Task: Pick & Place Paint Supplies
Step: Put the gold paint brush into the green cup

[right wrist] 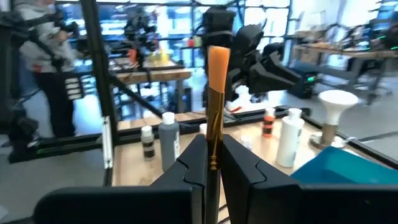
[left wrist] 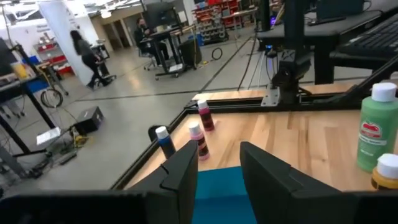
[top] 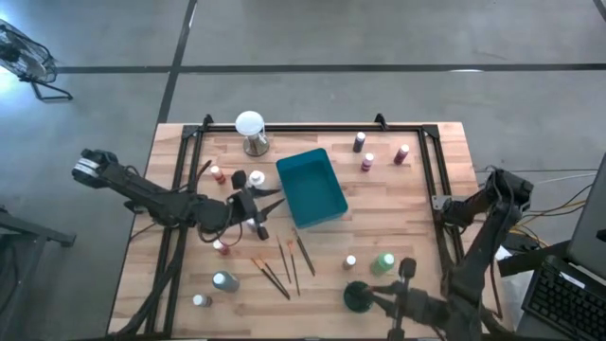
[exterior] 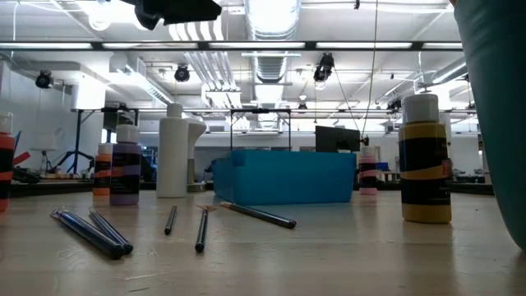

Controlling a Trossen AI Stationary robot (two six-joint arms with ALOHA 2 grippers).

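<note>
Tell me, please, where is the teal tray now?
In the high view the teal tray lies near the table's middle, just right of the left gripper, with the white globe beyond its far left corner.

No text can be read — a red label is seen on the green bottle (left wrist: 375, 127), but its lettering cannot be made out.
</note>
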